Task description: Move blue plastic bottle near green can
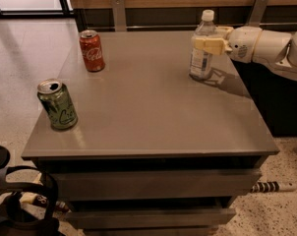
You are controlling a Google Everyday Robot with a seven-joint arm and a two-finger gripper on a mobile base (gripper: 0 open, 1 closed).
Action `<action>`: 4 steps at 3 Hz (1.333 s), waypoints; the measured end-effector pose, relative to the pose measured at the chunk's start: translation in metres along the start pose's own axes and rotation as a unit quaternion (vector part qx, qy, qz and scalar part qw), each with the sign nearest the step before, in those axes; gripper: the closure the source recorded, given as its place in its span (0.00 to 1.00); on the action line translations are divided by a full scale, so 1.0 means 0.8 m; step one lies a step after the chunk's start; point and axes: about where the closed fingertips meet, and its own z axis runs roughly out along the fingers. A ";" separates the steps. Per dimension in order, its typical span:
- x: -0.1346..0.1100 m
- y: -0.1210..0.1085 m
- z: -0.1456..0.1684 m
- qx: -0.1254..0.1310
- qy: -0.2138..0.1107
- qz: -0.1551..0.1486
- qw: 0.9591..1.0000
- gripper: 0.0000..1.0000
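Note:
The blue plastic bottle (202,53), clear with a white cap and pale label, stands at the back right of the grey table (148,112). My gripper (203,40) reaches in from the right and is shut on the bottle at mid-height. One pale yellow finger (210,45) crosses the bottle's front and the other is behind it. The green can (57,104), with scribbled markings and an open silver top, stands upright near the table's front left edge, far from the bottle.
A red cola can (92,50) stands at the back left of the table. A wooden wall with metal brackets (118,11) runs behind the table. Drawers sit below the tabletop, and a dark bag (20,205) lies on the floor at lower left.

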 end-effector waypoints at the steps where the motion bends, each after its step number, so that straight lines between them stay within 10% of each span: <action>1: -0.002 0.002 0.002 -0.003 0.000 0.000 1.000 1.00; 4: -0.112 0.097 -0.011 -0.023 -0.016 0.005 1.000 1.00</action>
